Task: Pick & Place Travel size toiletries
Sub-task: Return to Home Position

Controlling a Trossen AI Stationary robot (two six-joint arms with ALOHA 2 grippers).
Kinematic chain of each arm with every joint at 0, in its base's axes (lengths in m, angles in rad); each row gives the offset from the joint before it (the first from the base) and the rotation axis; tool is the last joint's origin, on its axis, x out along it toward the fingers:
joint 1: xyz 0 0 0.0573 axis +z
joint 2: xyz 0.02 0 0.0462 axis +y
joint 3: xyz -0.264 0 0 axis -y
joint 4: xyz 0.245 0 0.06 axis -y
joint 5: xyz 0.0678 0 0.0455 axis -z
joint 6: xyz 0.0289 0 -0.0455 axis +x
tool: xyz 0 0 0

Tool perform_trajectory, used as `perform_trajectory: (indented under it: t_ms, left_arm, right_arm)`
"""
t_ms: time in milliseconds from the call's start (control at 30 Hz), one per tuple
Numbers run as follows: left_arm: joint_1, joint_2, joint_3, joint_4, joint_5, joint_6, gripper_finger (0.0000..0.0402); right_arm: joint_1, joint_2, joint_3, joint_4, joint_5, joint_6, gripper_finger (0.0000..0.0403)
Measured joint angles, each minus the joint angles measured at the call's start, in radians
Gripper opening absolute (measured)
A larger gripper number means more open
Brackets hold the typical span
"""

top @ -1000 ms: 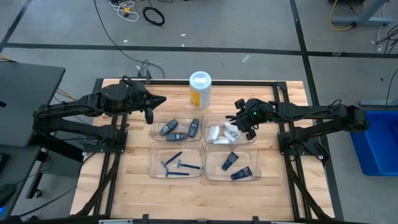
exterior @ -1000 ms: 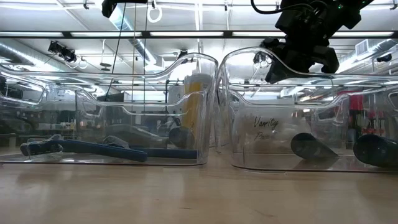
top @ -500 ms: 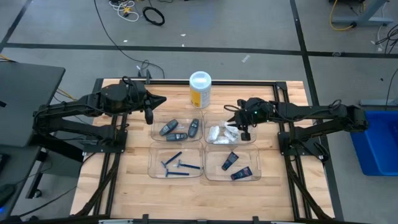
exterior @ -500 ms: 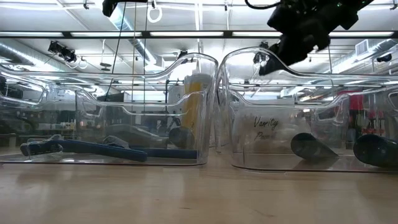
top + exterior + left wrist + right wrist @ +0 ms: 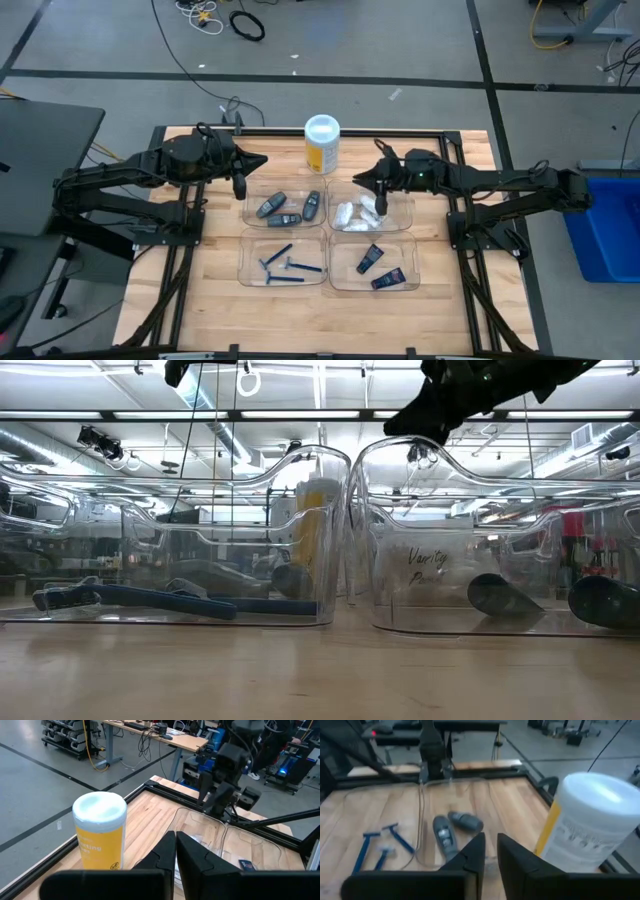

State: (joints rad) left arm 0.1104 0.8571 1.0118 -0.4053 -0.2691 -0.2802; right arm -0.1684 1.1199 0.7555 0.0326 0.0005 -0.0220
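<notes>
Four clear trays hold the toiletries. Grey oval sticks (image 5: 285, 207) lie in the far left tray and white packets (image 5: 358, 213) in the far right tray. Blue razors (image 5: 285, 265) lie in the near left tray, dark blue tubes (image 5: 375, 265) in the near right one. My right gripper (image 5: 365, 178) hangs above the packet tray's far edge. It points almost level toward the table's left, and its fingers (image 5: 479, 851) stand a narrow gap apart with nothing between them. My left gripper (image 5: 260, 160) waits shut above the stick tray's far left corner.
A tall yellow canister with a white lid (image 5: 322, 143) stands at the table's far edge, between the two grippers. The tray walls (image 5: 345, 510) rise well above the items. Bare wood lies near the table's front edge (image 5: 320, 320).
My right gripper has risen higher above the packet tray. It has tipped from pointing steeply down to nearly level, rolled about its own line, and drawn a little toward the table's left. The packets lie in the tray.
</notes>
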Motion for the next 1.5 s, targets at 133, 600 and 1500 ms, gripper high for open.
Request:
perform_trajectory:
  t_ms: [133,600,1500]
  left_arm:
    - [0.000,0.000,0.000,0.000,0.000,0.000,0.0022]
    - [0.000,0.000,0.000,0.000,0.000,0.000,0.0022]
    - [0.000,0.000,0.000,0.001,0.000,0.000,0.0022]
  right_arm:
    - [0.000,0.000,0.000,0.049,0.007,0.000,0.0030]
    - [0.067,-0.046,-0.181,0.176,-0.062,0.002,0.0006]
    - [0.145,-0.741,-0.707,0.219,-0.013,-0.020,0.0006]
